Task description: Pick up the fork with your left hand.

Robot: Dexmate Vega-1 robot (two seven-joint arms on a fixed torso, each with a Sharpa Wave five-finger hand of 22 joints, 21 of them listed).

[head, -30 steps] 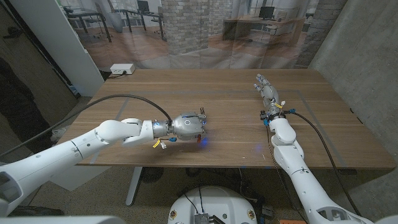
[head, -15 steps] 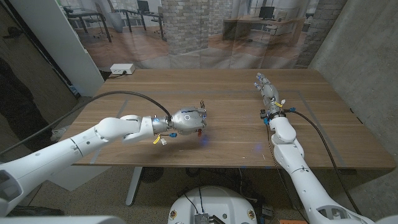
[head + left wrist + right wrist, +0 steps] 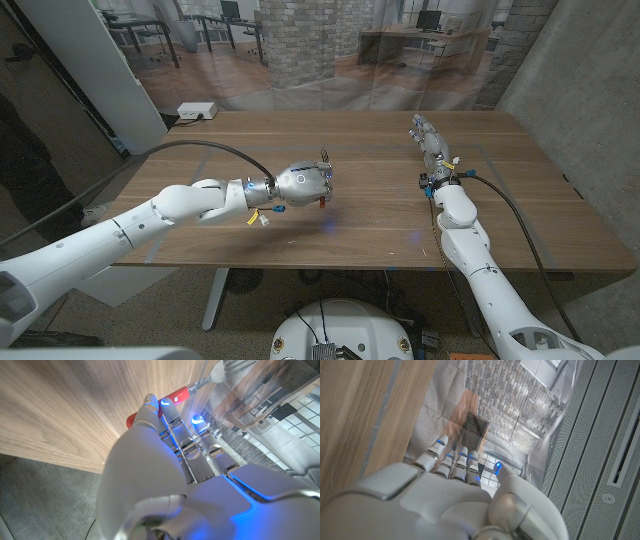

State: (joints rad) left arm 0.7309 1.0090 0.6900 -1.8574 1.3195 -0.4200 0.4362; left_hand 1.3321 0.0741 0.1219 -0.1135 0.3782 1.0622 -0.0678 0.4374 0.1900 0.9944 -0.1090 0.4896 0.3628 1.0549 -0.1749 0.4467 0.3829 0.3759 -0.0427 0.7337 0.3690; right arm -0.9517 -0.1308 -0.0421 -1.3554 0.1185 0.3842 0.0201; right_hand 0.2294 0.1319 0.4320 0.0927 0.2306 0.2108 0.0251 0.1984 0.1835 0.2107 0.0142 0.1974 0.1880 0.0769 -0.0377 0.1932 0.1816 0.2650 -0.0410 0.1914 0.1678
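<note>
My left hand (image 3: 303, 183) hovers a little above the middle of the wooden table (image 3: 380, 215) and grips the fork. The fork's metal tines (image 3: 325, 157) stick up past the fingers on the far side. In the left wrist view its red handle (image 3: 175, 396) crosses under my fingertips (image 3: 167, 410) and the silver neck (image 3: 214, 372) runs on beyond them. My right hand (image 3: 428, 140) is at the table's far right with its fingers stretched out together and nothing in them; the right wrist view shows those fingers (image 3: 452, 462) straight.
A white box (image 3: 197, 111) sits at the table's far left corner. A black cable (image 3: 200, 152) arcs over my left arm. A grey wall stands close on the right, beyond the table's edge.
My left hand has risen and moved slightly away from me with the fork in it, its tines now tilted further up. The right hand has stayed in place.
</note>
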